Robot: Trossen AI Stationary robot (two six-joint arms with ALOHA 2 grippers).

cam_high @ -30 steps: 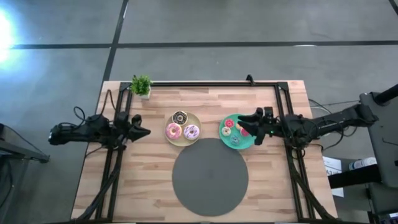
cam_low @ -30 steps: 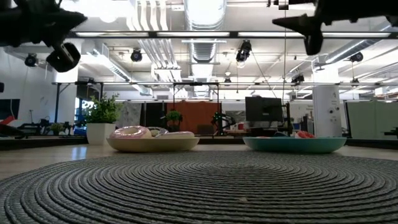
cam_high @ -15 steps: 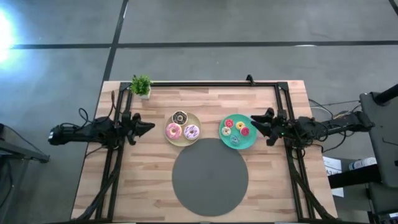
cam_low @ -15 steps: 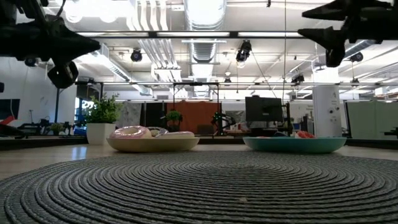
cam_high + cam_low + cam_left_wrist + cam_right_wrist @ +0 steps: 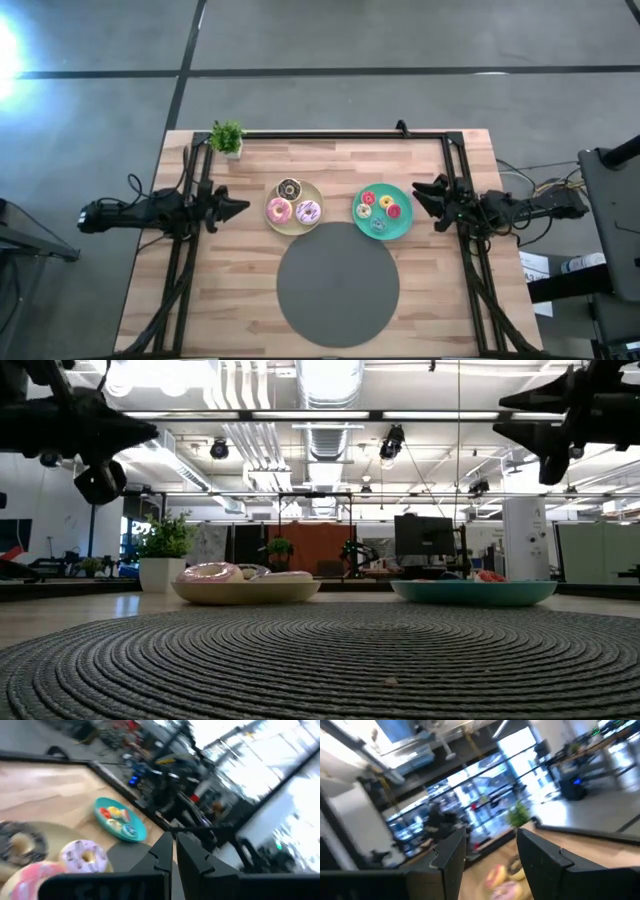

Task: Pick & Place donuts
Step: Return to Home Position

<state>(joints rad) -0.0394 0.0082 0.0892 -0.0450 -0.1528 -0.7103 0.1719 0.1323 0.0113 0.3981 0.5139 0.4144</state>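
A cream plate [image 5: 293, 222] holds a dark brown donut [image 5: 289, 188], a pink donut [image 5: 279, 210] and a lilac-white donut [image 5: 308, 211]. A teal plate [image 5: 400, 226] holds several mini donuts, red [image 5: 368, 198], orange [image 5: 386, 202] and others. My left gripper [image 5: 243, 207] hangs in the air left of the cream plate, shut and empty. My right gripper [image 5: 418, 195] hangs in the air at the teal plate's right edge, open and empty. In the left wrist view both plates lie ahead of the shut fingers [image 5: 174, 842].
A big grey round mat [image 5: 337, 283] lies near the table's near edge, below both plates. A small potted plant [image 5: 227, 138] stands at the far left corner. A black frame [image 5: 330, 134] runs along the table's far edge and sides.
My right gripper has drawn back from above the teal plate toward the table's right edge, staying open and empty; the plate's donuts now show in full. My left gripper has shifted slightly toward the cream plate. The donuts have not moved.
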